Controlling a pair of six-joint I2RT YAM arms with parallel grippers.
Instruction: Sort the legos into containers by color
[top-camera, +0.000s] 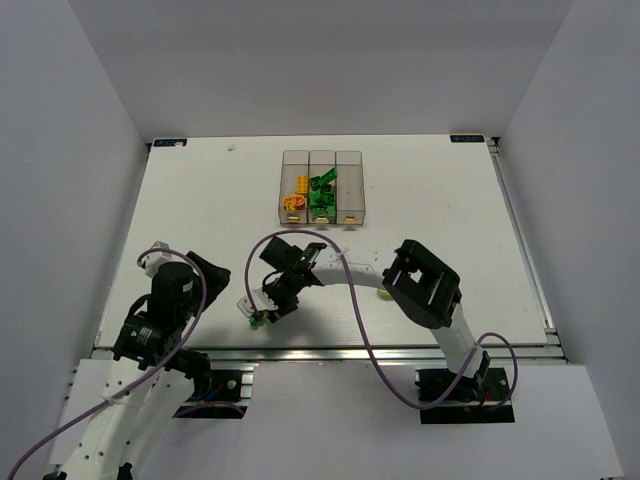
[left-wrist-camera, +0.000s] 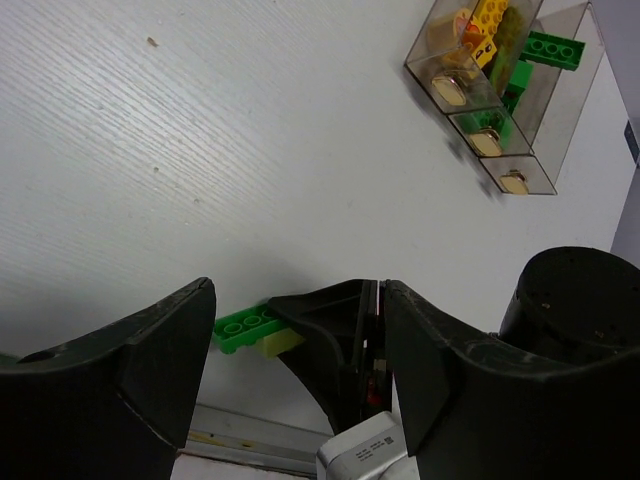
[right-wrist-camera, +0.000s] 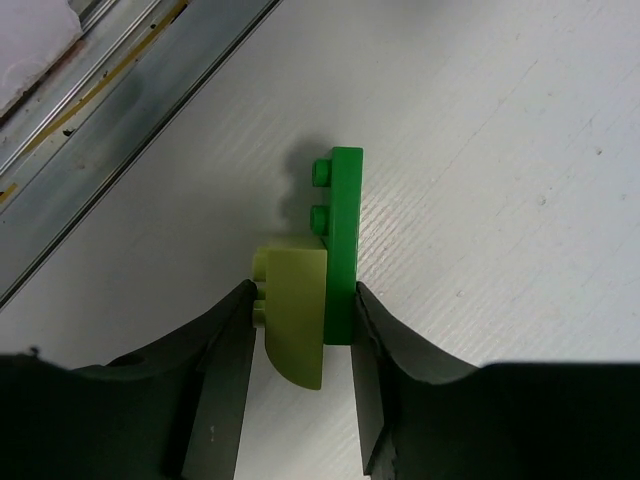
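Observation:
A bright green plate lego (right-wrist-camera: 345, 230) and a pale yellow-green lego (right-wrist-camera: 295, 310) are stuck together and lie on the white table near its front edge. My right gripper (right-wrist-camera: 303, 295) is shut on the pair, one finger on the yellow-green studs and the other on the green plate. The top view puts this right gripper (top-camera: 262, 318) at front centre-left. The left wrist view shows the same green lego (left-wrist-camera: 243, 327) beside the right arm's fingers. My left gripper (left-wrist-camera: 300, 292) is open and holds nothing. The containers (top-camera: 349, 213) stand at the back centre, with orange legos (top-camera: 293, 203) in the left bin and green legos (top-camera: 321, 185) in the middle bin.
A metal rail (right-wrist-camera: 110, 110) runs along the table's front edge, close to the held legos. The left arm (top-camera: 165, 300) is at the front left and the right arm's elbow (top-camera: 425, 280) at the front right. A purple cable (top-camera: 355, 320) loops over the table.

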